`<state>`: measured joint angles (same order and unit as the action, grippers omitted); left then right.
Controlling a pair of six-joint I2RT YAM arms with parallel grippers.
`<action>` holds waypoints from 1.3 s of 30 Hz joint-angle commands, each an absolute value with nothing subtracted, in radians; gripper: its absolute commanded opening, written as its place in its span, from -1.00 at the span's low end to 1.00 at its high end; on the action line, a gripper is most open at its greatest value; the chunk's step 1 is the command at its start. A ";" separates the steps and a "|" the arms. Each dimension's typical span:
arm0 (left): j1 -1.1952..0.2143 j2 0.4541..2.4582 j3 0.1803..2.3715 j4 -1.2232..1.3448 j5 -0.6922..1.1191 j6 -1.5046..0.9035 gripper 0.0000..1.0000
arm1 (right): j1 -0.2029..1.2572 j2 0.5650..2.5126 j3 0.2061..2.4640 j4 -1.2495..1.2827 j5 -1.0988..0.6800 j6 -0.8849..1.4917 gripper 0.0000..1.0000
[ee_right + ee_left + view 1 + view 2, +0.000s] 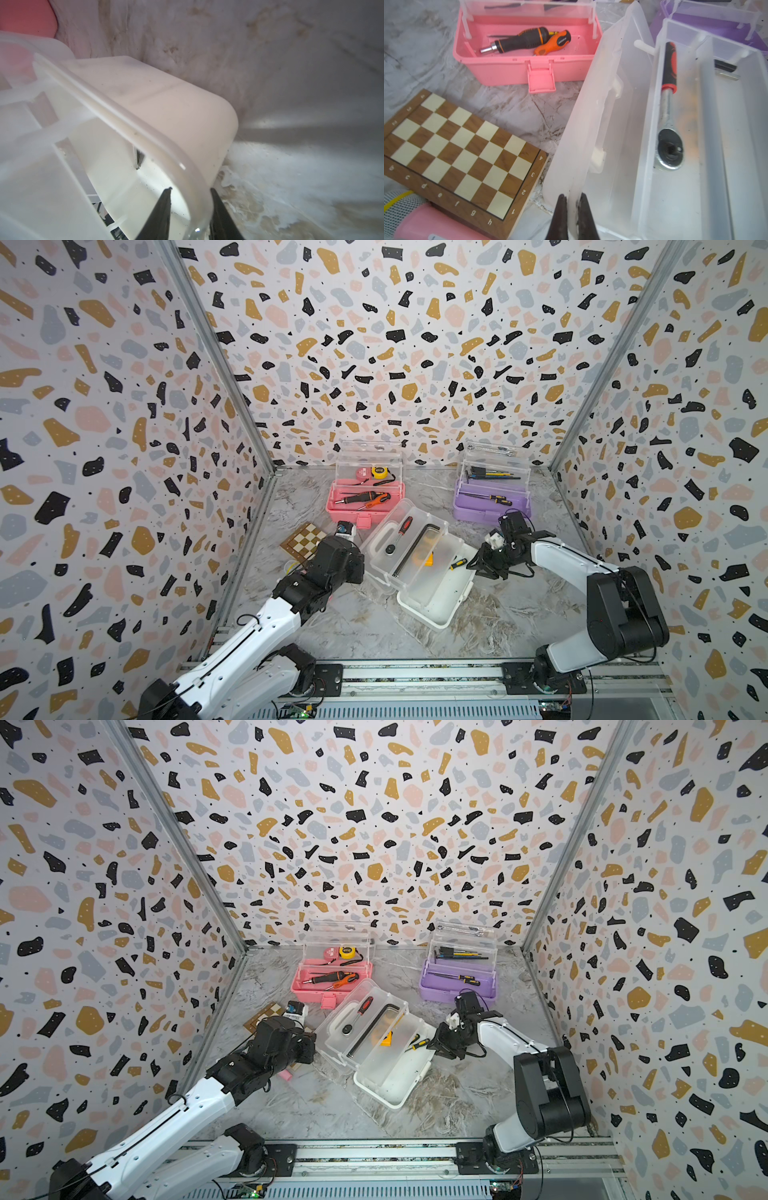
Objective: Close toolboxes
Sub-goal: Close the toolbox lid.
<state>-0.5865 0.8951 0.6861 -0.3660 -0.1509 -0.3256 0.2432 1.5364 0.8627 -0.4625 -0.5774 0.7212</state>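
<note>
A: So, what do we have in both top views?

B: We've got the pink toolbox [365, 506] just left of centre frame, lid standing upright. The purple toolbox [490, 508] is right of centre, lid up too. The white toolbox [432, 605] sits below and between them, turned diagonally, its clear lid [380, 560] lying open toward the left. We count zero closed. The chessboard [302, 540] lies left of it, partly hidden by the left arm [266, 614]. The right arm [557, 560] reaches in from the right to the white toolbox's right corner, next to a small yellow-and-black screwdriver [458, 563].

A: And the left wrist view?

B: The left gripper [573, 214] is pinched together on the thin edge wall of the clear lid, plastic squeezed between both fingers. A ratchet [669, 116] with a red-and-black handle lies in the clear tray [685, 187] beside the lid. The pink toolbox is beyond, with two screwdrivers [521, 41] inside and its latch [542, 80] hanging down.

A: Right wrist?

B: We see the right gripper [191, 207] with its jaws apart, straddling the clear rim at the white toolbox's rounded corner. One finger is inside with a visible gap to the rim. The other is outside, close against it, and we can't tell if it actually touches.
</note>
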 commanded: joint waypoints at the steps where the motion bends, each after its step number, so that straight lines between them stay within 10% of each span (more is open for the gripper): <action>1: -0.677 0.872 0.755 -0.258 -0.085 -0.196 -1.00 | 0.271 1.572 0.935 -0.289 -0.665 0.747 -0.36; 18: -1.053 0.957 0.769 -0.193 -0.311 -0.078 -1.00 | 0.305 1.701 1.000 -0.134 -0.670 0.818 -0.35; 27: -1.093 0.998 0.809 -0.237 -0.289 -0.169 0.25 | 0.305 1.671 0.974 -0.139 -0.637 0.821 -0.30; 39: -1.088 1.147 0.899 -0.245 -0.265 -0.341 0.61 | 0.271 1.535 0.956 -0.309 -0.579 0.732 -0.22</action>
